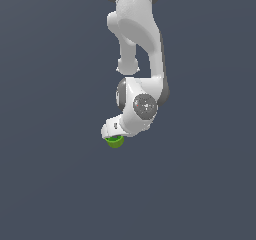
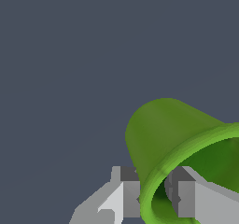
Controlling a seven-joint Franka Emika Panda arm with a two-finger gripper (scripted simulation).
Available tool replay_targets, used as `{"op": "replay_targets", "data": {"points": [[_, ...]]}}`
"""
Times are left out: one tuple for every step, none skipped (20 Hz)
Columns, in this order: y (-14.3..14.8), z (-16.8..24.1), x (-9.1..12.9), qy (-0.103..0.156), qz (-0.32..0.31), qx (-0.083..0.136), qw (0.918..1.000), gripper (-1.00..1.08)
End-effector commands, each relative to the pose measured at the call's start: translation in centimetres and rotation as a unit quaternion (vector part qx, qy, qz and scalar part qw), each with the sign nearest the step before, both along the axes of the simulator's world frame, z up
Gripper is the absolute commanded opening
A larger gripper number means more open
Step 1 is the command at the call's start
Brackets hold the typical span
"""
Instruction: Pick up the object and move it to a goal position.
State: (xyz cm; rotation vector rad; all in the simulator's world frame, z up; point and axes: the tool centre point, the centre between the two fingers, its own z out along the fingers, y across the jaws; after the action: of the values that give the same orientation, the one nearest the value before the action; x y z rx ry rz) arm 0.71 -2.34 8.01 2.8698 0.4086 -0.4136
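The little green cup (image 2: 163,134) looks light, thin-walled and stiff, and I'd guess its smooth, tapered body could slip, so pinching the wall just under the flared rim seems the safest hold. That is where the gripper (image 2: 156,195) has it: in the wrist view one finger (image 2: 128,190) presses the outside and the other (image 2: 184,195) sits inside the mouth, closed down to the wall's thickness. In the exterior view the arm (image 1: 137,39) hangs from the top, folded, its hand angled towards the exterior view's left, the cup peeking out beneath it.
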Motion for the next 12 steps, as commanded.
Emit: {"op": "replay_targets", "data": {"points": [[-1.3,0.6,1.5,-0.034,-0.007,-0.004,0.9994,-1.00],[-1.9,0.8,2.0,-0.047,-0.010,-0.006,0.9988,-1.00],[-2.4,1.0,2.6,-0.061,-0.013,-0.008,0.9980,-1.00],[-3.0,1.3,3.1,-0.075,-0.016,-0.009,0.9970,-1.00],[-3.5,1.5,3.6,-0.088,-0.019,-0.011,0.9959,-1.00],[-4.1,1.8,4.2,-0.102,-0.022,-0.013,0.9945,-1.00],[-4.6,2.1,4.7,-0.115,-0.025,-0.014,0.9929,-1.00],[-5.2,2.4,5.2,-0.129,-0.028,-0.016,0.9912,-1.00],[-5.7,2.7,5.7,-0.142,-0.031,-0.018,0.9892,-1.00],[-6.3,3.1,6.1,-0.156,-0.034,-0.019,0.9871,-1.00],[-6.9,3.4,6.6,-0.169,-0.037,-0.021,0.9847,-1.00],[-7.4,3.8,7.0,-0.182,-0.040,-0.023,0.9822,-1.00]]}}
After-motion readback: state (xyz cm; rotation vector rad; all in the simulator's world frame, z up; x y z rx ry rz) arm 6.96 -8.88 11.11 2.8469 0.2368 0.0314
